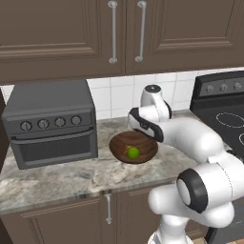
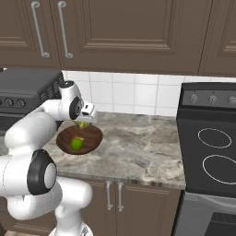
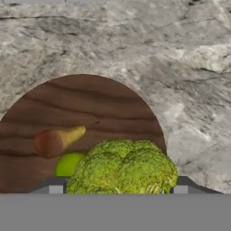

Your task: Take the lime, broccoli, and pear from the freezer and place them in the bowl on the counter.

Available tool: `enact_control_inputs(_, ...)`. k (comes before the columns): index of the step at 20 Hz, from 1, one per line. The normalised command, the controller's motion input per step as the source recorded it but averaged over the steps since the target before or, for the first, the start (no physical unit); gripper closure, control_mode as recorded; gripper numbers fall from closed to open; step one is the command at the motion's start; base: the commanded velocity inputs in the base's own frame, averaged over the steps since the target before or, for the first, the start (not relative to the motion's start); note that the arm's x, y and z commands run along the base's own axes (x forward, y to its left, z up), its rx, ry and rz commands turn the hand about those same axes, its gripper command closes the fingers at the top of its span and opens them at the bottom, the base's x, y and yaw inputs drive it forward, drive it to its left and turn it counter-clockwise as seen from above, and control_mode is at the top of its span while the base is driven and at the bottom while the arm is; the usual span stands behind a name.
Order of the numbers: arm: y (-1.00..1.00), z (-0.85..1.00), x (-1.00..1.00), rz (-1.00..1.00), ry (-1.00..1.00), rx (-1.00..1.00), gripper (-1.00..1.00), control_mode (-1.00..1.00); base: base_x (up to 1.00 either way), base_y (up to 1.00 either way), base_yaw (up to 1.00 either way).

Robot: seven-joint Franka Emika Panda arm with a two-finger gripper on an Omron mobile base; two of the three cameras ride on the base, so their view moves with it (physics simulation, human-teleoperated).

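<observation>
Dark brown wood-grain bowl (image 3: 81, 103), yellow-green broccoli (image 3: 124, 169), mottled beige-grey counter (image 3: 180, 67)

Arm bent forward, wrist down, jaws gripping broccoli (image 3: 124, 167).

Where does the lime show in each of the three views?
Left base view: lime in the bowl, centre of picture, below the white arm.
Right base view: lime in the bowl, left of centre, under the gripper.
Hand view: lime lower left, half hidden by the broccoli, under the pear.
Shared landmark: the bowl.
</observation>
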Motion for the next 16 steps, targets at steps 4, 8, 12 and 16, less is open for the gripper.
enact_control_inputs(4,0.05,-0.72,0.79,0.0,0.0,0.0,1.0,-1.0,0.0,0.0,0.0)
enact_control_inputs(8,0.0,-0.59,0.68,0.0,0.0,0.0,1.0,-1.0,0.0,0.0,0.0)
enact_control_inputs(12,0.0,-0.55,0.46,0.0,0.0,0.0,1.0,-1.0,0.0,0.0,0.0)
enact_control_inputs(16,0.03,-0.45,0.23,0.0,0.0,0.0,1.0,-1.0,0.0,0.0,0.0)
